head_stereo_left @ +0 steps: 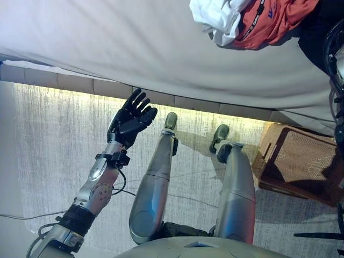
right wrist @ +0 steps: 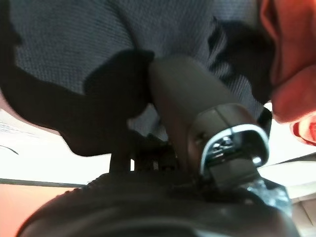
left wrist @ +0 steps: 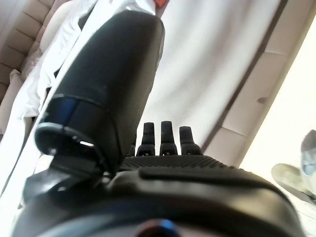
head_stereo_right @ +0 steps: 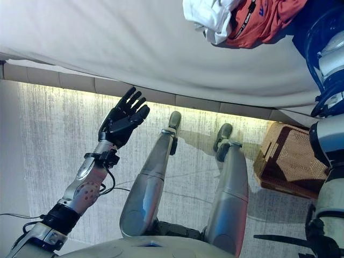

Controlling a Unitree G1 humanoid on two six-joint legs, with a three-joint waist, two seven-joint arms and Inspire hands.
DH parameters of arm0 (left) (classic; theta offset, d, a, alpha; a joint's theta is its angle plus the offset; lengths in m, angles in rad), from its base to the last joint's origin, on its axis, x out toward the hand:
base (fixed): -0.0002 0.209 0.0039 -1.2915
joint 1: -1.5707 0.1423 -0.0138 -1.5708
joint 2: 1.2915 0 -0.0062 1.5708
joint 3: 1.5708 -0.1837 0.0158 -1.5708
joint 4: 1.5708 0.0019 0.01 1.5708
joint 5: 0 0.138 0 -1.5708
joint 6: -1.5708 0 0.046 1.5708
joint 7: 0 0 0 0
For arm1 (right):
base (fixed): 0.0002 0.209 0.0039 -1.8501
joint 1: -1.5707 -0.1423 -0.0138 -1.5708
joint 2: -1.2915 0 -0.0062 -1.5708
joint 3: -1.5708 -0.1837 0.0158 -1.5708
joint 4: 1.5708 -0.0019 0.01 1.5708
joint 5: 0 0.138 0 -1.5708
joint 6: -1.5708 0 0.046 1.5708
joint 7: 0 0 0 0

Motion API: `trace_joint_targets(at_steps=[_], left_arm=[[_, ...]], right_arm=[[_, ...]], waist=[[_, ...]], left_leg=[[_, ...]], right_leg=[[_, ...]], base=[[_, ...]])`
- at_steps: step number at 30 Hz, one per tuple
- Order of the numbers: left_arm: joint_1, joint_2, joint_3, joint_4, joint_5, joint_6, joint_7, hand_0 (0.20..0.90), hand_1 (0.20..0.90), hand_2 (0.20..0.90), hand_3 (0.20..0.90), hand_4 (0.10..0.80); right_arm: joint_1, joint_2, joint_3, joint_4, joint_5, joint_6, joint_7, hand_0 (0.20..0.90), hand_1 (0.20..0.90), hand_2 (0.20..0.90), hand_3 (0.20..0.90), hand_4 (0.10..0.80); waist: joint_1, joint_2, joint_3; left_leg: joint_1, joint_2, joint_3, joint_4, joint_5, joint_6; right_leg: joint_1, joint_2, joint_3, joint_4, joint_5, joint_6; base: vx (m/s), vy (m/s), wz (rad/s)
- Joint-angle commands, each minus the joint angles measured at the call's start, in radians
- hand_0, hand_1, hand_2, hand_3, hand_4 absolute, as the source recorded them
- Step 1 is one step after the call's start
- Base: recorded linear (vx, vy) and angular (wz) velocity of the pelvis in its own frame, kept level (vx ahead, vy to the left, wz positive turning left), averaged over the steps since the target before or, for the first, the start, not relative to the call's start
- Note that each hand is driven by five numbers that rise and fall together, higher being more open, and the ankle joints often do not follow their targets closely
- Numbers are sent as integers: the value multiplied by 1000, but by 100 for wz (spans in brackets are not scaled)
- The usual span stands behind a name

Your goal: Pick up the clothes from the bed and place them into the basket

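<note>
Left hand point(head_stereo_left: 130, 119) raised at left of centre, dark fingers straight and spread, nothing in it, just below the edge of the pale grey-sheeted bed point(head_stereo_left: 134, 48) that filled the upper part of the frame. Heaped at the upper right on the bed: crumpled white cloth garment point(head_stereo_left: 217, 17), then orange-red garment with a dark strap across it point(head_stereo_left: 274, 21), the two touching. Dark blue-grey woven fabric point(right wrist: 98, 44) at the far upper right corner beside the orange-red piece. Right hand point(right wrist: 197, 128) pressed close against that dark fabric in its wrist view, fingers hidden, grip impossible to tell. Brown wicker basket point(head_stereo_left: 298, 161) on the pale floor at lower right, below the bed edge, no clothes seen inside
</note>
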Motion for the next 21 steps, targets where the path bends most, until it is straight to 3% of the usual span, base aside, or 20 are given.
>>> trace_joint_targets(at_steps=[1,6,8,13,17,21], left_arm=[[45,22,59,-130,-14,-68,-48,900,900,900,900,800],[42,18,52,-129,-16,-61,-87,900,900,900,900,800],[24,3,44,-119,-12,-64,-81,900,900,900,900,800],[-6,-33,19,-96,-2,-48,-57,900,900,900,900,800],[-8,-66,5,-49,35,-35,-26,900,900,900,900,800],[17,-76,17,-14,58,-24,-38,900,900,900,900,800]], right_arm=[[47,-95,25,-4,-27,-9,-39,300,300,300,200,100],[95,-116,-34,-71,11,-35,-90,300,300,300,200,100],[135,-113,-101,-90,61,-58,-111,300,300,300,200,100],[289,-80,-278,-158,181,-86,-192,300,300,300,200,100],[487,-48,-379,-273,134,-116,-211,300,300,300,200,100],[688,-30,-475,-408,74,-144,-236,300,300,300,200,100]], waist=[[-18,29,-51],[-39,-1,-51],[-55,-15,-51],[-91,-48,-94],[-130,-81,-181],[-172,-102,-263]], left_leg=[[33,-9,74,147,-114,61],[179,-4,105,85,-117,61],[239,1,122,35,-84,61],[409,33,163,-68,-90,56],[568,65,199,-244,-78,49],[706,63,220,-425,-63,44]], right_leg=[[121,63,-44,-50,-31,-35],[268,59,-47,-131,-20,-28],[324,56,-45,-182,8,-34],[477,49,-29,-287,21,-29],[611,51,-2,-445,67,-3],[719,56,48,-600,130,41]], base=[[4,93,-16],[-7,121,-17],[-74,165,-21],[25,168,-20],[166,121,-18],[198,81,-24]])
